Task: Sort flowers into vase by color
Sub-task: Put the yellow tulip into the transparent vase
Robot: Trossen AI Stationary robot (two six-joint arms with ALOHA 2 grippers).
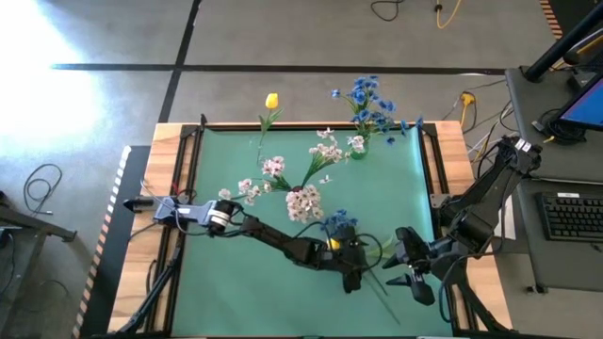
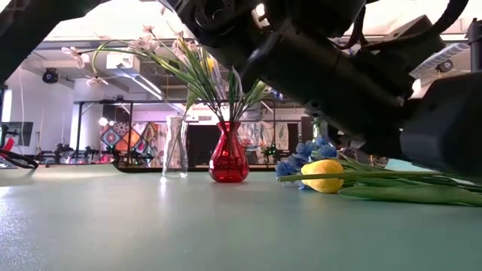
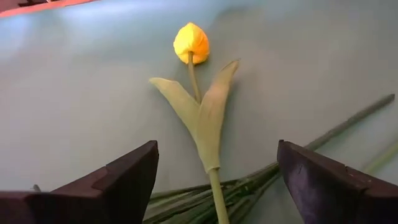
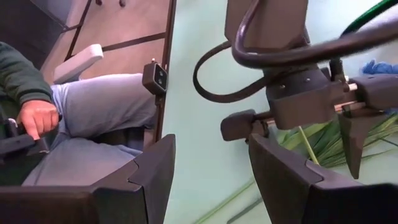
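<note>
left gripper (image 3: 214,180) spread wide, straddling tulip (image 3: 191,43) stem for pickup | right gripper (image 1: 412,266) waiting alongside, fingers apart, empty

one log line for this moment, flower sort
left gripper: open, over lying yellow tulip | right gripper: open, empty, waiting near right edge | red vase: holds pinkish-white sprays

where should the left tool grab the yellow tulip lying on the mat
Probably on the bare stem just below the leaves, coming in at a low slant. The tulip lies flat on the mat, and the left tool, open, already straddles that stem. Higher up the two leaves widen; lower down other stems crowd it.
</note>
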